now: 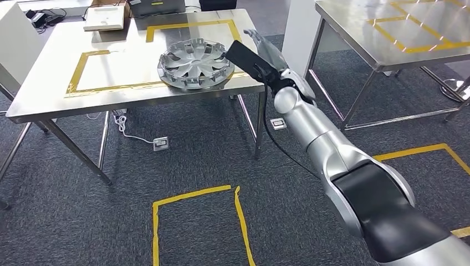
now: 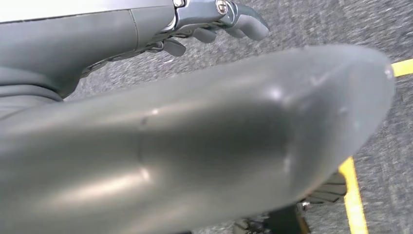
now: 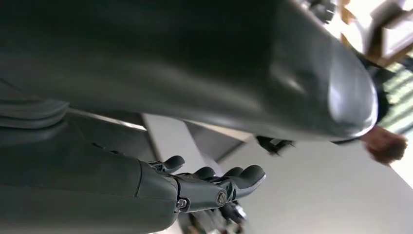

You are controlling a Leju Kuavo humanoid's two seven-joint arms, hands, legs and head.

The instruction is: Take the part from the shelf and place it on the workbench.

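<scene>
A steel workbench (image 1: pixel 50 100) stands far left. The silver hubcap (image 1: pixel 195 63) lies on it near its right edge, over yellow tape. The right hand (image 1: pixel 265 55) hovers just right of it, fingers apart, empty. The left hand (image 2: pixel 214 22) hangs over carpet, fingers loosely apart, empty.

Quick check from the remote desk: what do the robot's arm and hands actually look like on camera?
The right arm is rounded silver segments with a matt black cover near the shoulder, and a black cable runs along it toward the wrist. The right hand has a flat black back and pale grey fingers. Close up, the left hand shows a smooth grey cover, a thick grey thumb, darker fingers and small metal screws.
</scene>
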